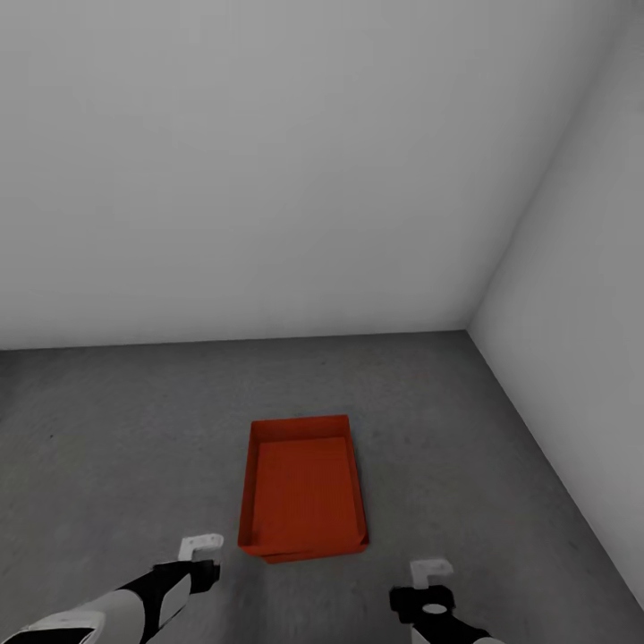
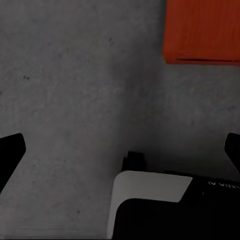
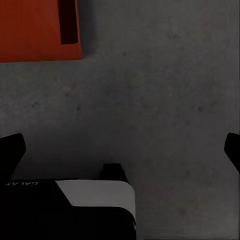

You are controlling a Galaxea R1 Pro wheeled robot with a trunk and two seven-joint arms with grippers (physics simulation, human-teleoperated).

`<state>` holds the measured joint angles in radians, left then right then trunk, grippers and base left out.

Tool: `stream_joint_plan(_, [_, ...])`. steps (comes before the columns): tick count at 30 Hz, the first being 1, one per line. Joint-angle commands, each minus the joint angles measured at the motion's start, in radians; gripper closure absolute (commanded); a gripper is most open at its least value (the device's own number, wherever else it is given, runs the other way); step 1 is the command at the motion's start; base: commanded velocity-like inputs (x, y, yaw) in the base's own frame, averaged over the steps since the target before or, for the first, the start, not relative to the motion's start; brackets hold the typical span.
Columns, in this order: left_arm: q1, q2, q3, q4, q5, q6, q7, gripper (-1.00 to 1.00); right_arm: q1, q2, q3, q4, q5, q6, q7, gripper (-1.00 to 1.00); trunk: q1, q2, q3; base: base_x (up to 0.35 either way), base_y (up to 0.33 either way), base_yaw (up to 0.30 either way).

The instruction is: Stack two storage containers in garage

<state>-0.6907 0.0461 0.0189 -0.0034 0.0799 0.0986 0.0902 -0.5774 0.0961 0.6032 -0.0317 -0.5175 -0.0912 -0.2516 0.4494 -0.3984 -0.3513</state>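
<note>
Stacking visible: containers (image 1: 302, 487) on floor (image 1: 134, 429)

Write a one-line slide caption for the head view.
Two stacked orange-red storage containers rest on the grey concrete floor near a white-walled corner, both grippers open and empty on either side.

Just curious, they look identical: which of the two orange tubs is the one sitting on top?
The upper tub, open and showing its inside. The lower tub shows as a thin orange edge peeking out beneath its near end, resting on the concrete floor.
</note>
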Motion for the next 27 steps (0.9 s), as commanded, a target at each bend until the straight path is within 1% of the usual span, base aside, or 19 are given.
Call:
stream_joint_plan(1, [0.005, 0.0, 0.001, 0.0, 0.008, -0.001, 0.002, -1.0, 0.007, 0.0, 0.009, 0.001, -0.009, -0.004, -0.002, -1.0, 0.001, -0.002, 0.0, 0.0, 0.0, 0.0])
stream_joint_plan(3, [0.03, -0.001, 0.001, 0.0, 0.009, -0.016, 0.002, -1.0, 0.036, 0.002, 0.009, 0.003, -0.001, -0.004, -0.002, -1.0, 0.001, -0.002, 0.003, 0.0, 0.0, 0.0])
stream_joint_plan(7, [0.071, -0.002, 0.001, 0.0, 0.009, -0.025, 0.002, -1.0, 0.074, 0.002, 0.009, 0.005, 0.011, -0.013, 0.002, -1.0, 0.001, -0.002, 0.009, 0.0, 0.0, 0.0])
stream_joint_plan(9, [0.1, -0.003, 0.001, 0.0, 0.009, -0.027, 0.002, -1.0, 0.096, 0.001, 0.008, 0.006, 0.012, -0.025, 0.005, -1.0, 0.001, -0.002, 0.013, 0.0, 0.0, 0.0])
stream_joint_plan(14, [0.147, -0.003, 0.001, 0.0, 0.009, -0.032, 0.002, -1.0, 0.137, 0.001, 0.009, 0.007, 0.014, -0.039, 0.006, -1.0, 0.001, -0.002, 0.02, 0.0, 0.0, 0.0])
stream_joint_plan(15, [0.171, -0.003, 0.001, 0.0, 0.009, -0.043, 0.002, -1.0, 0.156, 0.001, 0.009, 0.007, 0.014, -0.042, 0.007, -1.0, 0.001, -0.002, 0.022, 0.0, 0.0, 0.0])
stream_joint_plan(19, [0.218, -0.002, 0.001, 0.0, 0.009, -0.065, 0.002, -1.0, 0.184, 0.002, 0.009, 0.007, 0.014, -0.042, 0.008, -1.0, 0.001, -0.002, 0.028, 0.0, 0.0, 0.0])
stream_joint_plan(20, [0.234, -0.002, 0.001, 0.0, 0.01, -0.069, 0.002, -1.0, 0.203, 0.003, 0.009, 0.007, 0.014, -0.042, 0.009, -1.0, 0.001, -0.002, 0.03, 0.0, 0.0, 0.0])
stream_joint_plan(24, [0.26, -0.005, 0.001, 0.0, 0.011, -0.071, 0.002, -1.0, 0.228, 0.002, 0.008, 0.009, 0.012, -0.039, 0.012, -1.0, 0.001, -0.002, 0.036, 0.0, 0.0, -0.022])
stream_joint_plan(27, [0.277, -0.011, 0.001, 0.0, 0.01, -0.071, 0.001, -1.0, 0.248, 0.001, 0.008, 0.01, 0.011, -0.04, 0.03, -1.0, 0.001, -0.002, 0.041, 0.0, 0.0, -0.061])
